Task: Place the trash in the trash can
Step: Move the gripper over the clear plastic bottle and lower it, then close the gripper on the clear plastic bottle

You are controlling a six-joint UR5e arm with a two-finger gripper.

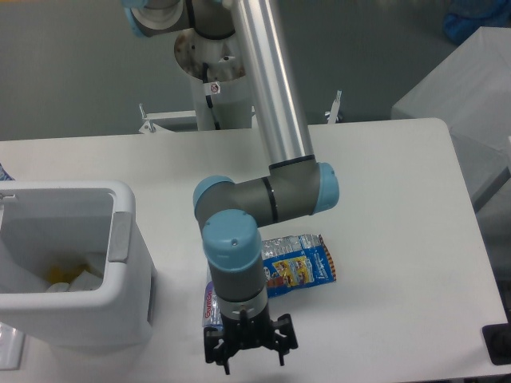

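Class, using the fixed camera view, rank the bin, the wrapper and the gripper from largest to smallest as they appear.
1. Bin, by far the largest.
2. Wrapper and gripper: they look alike in size, and the gripper sits nearer the camera, so no ranking between them.
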